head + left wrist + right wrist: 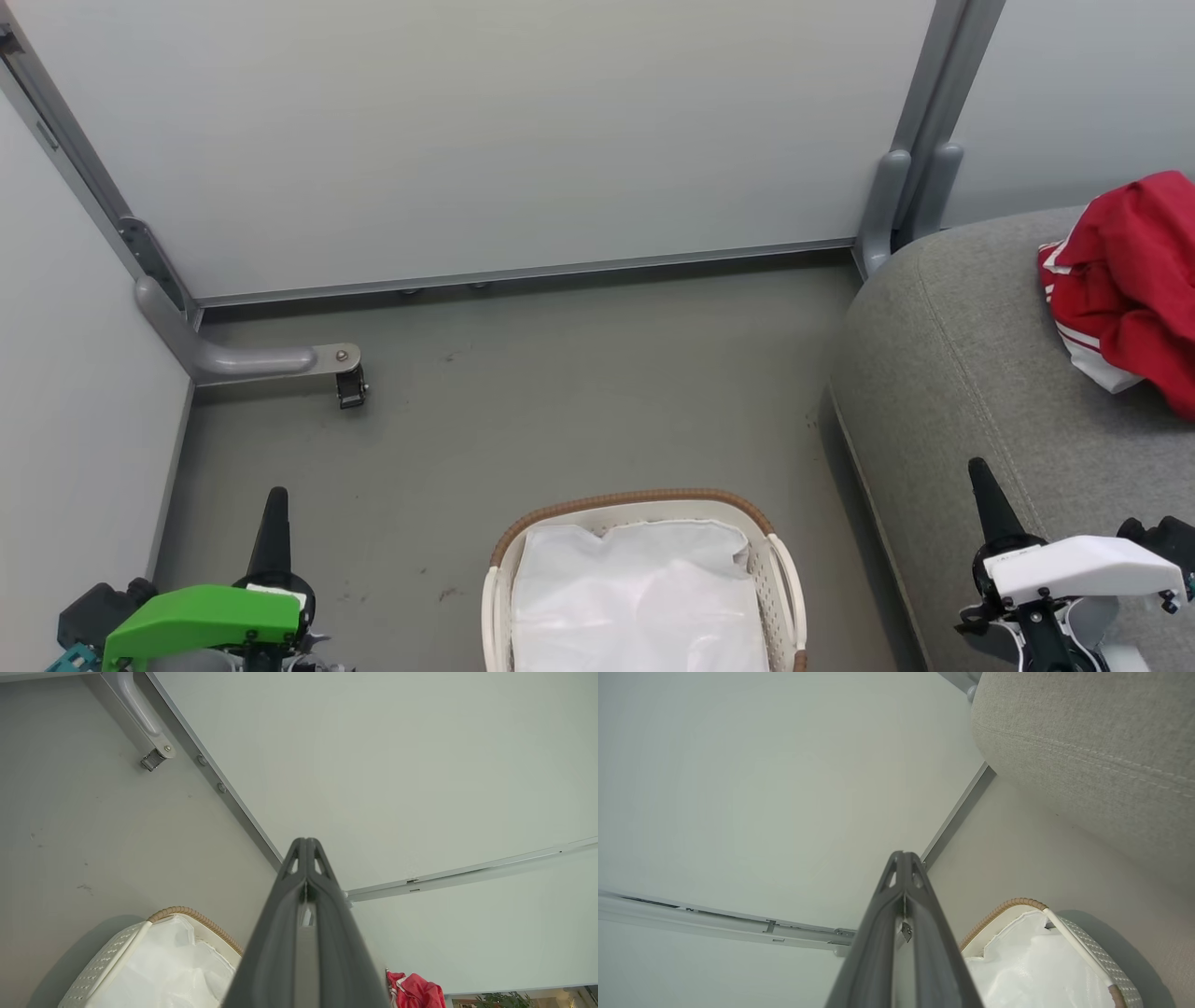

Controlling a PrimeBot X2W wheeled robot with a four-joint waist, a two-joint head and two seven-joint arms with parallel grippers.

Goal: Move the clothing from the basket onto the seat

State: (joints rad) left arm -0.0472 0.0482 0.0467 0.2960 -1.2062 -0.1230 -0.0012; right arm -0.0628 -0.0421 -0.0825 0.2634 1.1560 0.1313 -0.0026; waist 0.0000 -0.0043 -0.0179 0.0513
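Nearest to us is our left pincer (275,523), two long dark fingers under a green cover, pressed together on nothing. Our right pincer (988,499), the same dark fingers under a white cover, is likewise closed and empty. Both point straight ahead at about the same height, and neither reaches toward anything (a parked pose, we judge).

Between the two pincers sits the oval white perforated plastic basket (635,500) with its brown woven rim. Inside it we see the crumpled white liner sheet (644,588) and no red cloth.

The large grey woven-fabric seat (962,373) begins just beside the right pincer and runs ahead of it. Well beyond that pincer's tips and to their right, the bright red soft clothing (1134,280) with white stripes lies heaped on the cushion.

We judge it lies there because the move is finished: the basket holds no clothing and the load rests on the seat, so the arms have nothing left to hold.
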